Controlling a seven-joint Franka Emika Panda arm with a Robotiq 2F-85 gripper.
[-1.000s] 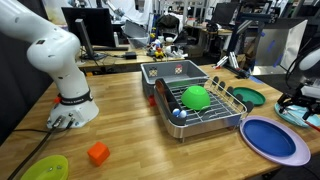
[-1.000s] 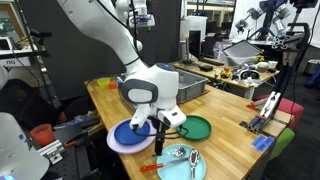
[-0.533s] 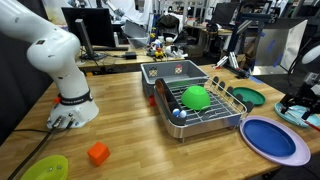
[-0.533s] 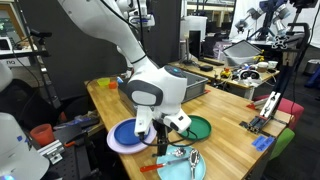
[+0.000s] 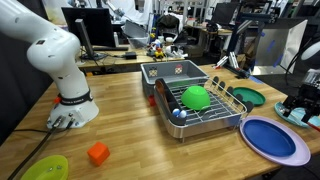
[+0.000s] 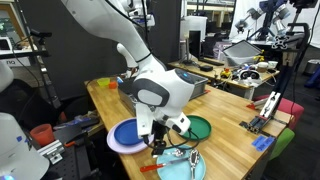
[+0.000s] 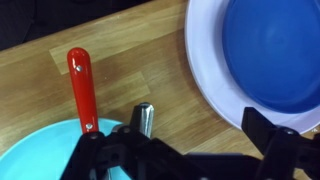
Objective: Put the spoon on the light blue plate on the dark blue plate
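The spoon (image 6: 191,157) lies on the light blue plate (image 6: 183,165) near the table's front edge. In the wrist view its silvery handle (image 7: 145,119) sticks out past the light blue plate's rim (image 7: 40,155), just beside my left finger. The dark blue plate (image 6: 124,135) with its lavender rim lies next to it and also shows in the wrist view (image 7: 262,50) and in an exterior view (image 5: 274,138). My gripper (image 6: 160,144) hangs low over the gap between the two plates, fingers wide apart (image 7: 185,148) and empty.
A red-handled tool (image 7: 80,85) lies partly on the light blue plate. A dark green plate (image 6: 196,127) sits beside the dark blue one. A dish rack (image 5: 200,108) holds a green bowl (image 5: 195,97). A yellow-green plate (image 5: 45,168) and an orange block (image 5: 97,153) lie further along the table.
The arm has swung toward the light blue plate, bringing the open gripper closer to the spoon. The plates and the spoon have not moved.
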